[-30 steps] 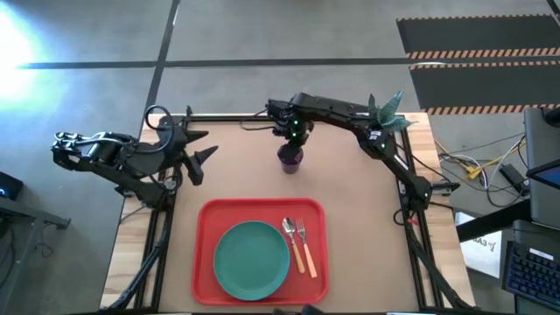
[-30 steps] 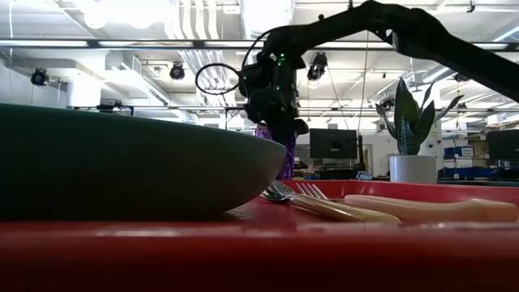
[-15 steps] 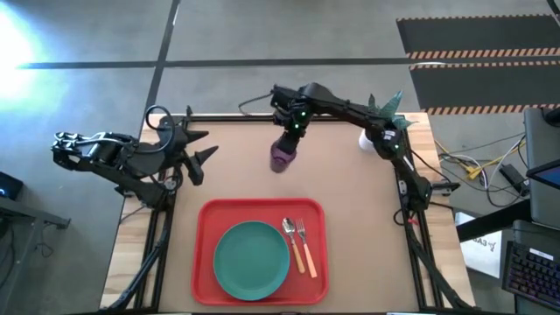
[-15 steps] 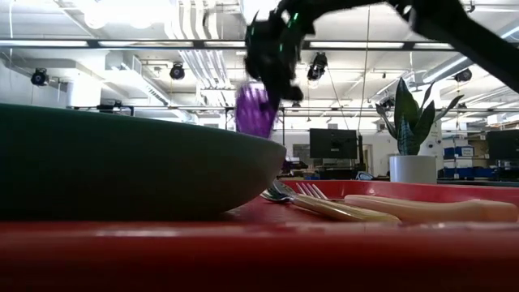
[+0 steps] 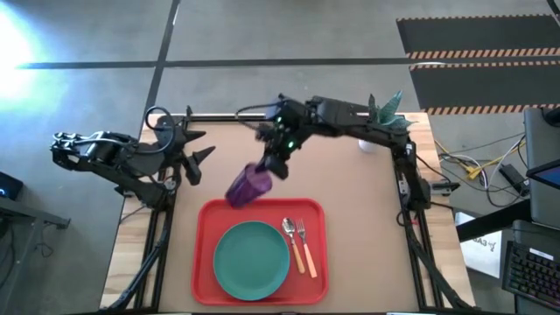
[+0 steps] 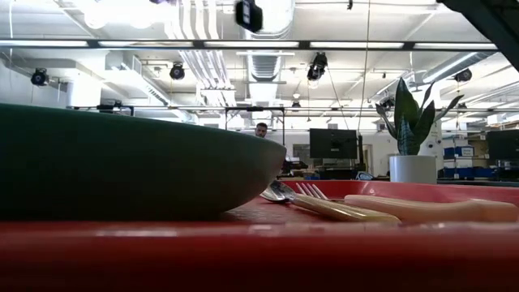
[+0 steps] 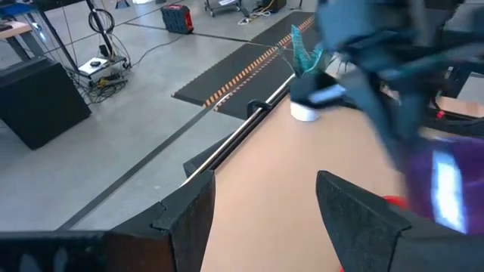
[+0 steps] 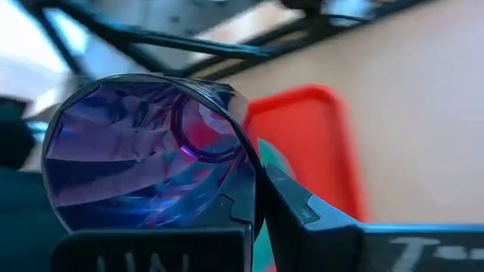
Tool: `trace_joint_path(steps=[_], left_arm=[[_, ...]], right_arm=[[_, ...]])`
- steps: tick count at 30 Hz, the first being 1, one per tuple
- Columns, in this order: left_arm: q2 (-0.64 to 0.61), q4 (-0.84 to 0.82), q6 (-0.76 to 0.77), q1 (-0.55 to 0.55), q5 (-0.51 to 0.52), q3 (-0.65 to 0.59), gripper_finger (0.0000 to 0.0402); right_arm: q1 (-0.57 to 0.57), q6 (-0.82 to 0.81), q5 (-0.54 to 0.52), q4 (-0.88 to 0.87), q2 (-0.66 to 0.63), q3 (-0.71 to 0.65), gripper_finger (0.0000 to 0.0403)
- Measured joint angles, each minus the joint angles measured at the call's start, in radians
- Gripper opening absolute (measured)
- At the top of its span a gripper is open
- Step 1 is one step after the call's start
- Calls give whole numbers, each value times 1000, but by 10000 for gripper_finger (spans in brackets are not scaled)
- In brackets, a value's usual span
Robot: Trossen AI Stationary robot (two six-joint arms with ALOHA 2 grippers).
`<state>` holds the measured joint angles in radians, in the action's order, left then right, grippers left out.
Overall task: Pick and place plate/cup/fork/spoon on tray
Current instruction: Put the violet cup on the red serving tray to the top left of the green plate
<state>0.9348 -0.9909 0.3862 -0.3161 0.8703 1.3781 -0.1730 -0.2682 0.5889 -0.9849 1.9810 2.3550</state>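
Note:
The purple cup (image 5: 248, 185) hangs tilted above the table, just beyond the red tray's far left corner (image 5: 210, 210), with my right gripper (image 5: 266, 170) shut on it. Seen mouth-on in the right wrist view, the cup (image 8: 144, 166) fills much of the picture. On the tray lie the teal plate (image 5: 251, 260), the spoon (image 5: 290, 233) and the fork (image 5: 303, 234), side by side right of the plate. My left gripper (image 5: 198, 149) waits open at the table's far left; its wrist view shows the cup (image 7: 442, 189) blurred. My right gripper holds the cup by its rim (image 8: 255, 178), one finger (image 8: 227, 208) inside the cup and the other (image 8: 306, 211) outside the wall. The fingers come slanting down from the table's far right. The cup is lifted clear and tipped, its base toward the near left.
A white pot with a green plant (image 5: 378, 122) stands at the table's far right corner, also in the low view (image 6: 412, 166). The low view is filled by the plate (image 6: 122, 162), the cutlery (image 6: 324, 204) and the tray's near rim (image 6: 243, 255).
My right gripper has taken the cup from the far middle of the table, lifted it clear and carried it toward the near left, up to the tray's far left corner. The cup stood upright and now hangs tipped. The gripper has risen out of the low view.

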Motion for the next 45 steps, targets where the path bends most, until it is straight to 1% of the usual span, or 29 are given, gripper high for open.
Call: trace_joint_path(steps=[2, 5, 8, 12, 14, 16, 18, 22, 26, 30, 35, 42, 45], left_arm=[[-9, -22, 0, 0, -2, 0, 212], [-35, -75, 1, 0, -2, 0, 212], [-77, -122, 12, 0, -3, 2, 212], [-161, -254, 114, -1, -3, 2, 212], [-206, -341, 200, -1, -3, 1, 212], [-252, -415, 278, -1, -3, -13, 212], [-305, -447, 331, -1, -8, -47, 212], [-397, -427, 376, 0, -75, -180, 212], [-492, -392, 449, 0, -103, -332, 212], [-554, -315, 472, 0, -118, -447, 212], [-615, -247, 466, 0, -112, -491, 212], [-640, -245, 446, 0, -111, -495, 212], [-639, -241, 440, 0, -111, -497, 212]], right_arm=[[32, -22, 23, 46, 23, 0, 9], [63, -33, 25, 54, 59, 0, 9], [71, -36, 5, 56, 87, -1, 9], [74, -48, 1, 66, 99, -1, 9], [75, -48, -8, 91, 99, -1, 9], [75, -49, -12, 109, 96, 0, 9], [75, -49, -14, 125, 92, -1, 9], [74, -56, -13, 150, 82, 0, 9], [75, -59, -13, 153, 86, 0, 9], [75, -75, -5, 155, 113, 0, 8], [76, -75, -5, 153, 194, 0, 8], [75, -72, -43, 169, 321, 0, 8], [75, -74, -46, 191, 346, 0, 8]])
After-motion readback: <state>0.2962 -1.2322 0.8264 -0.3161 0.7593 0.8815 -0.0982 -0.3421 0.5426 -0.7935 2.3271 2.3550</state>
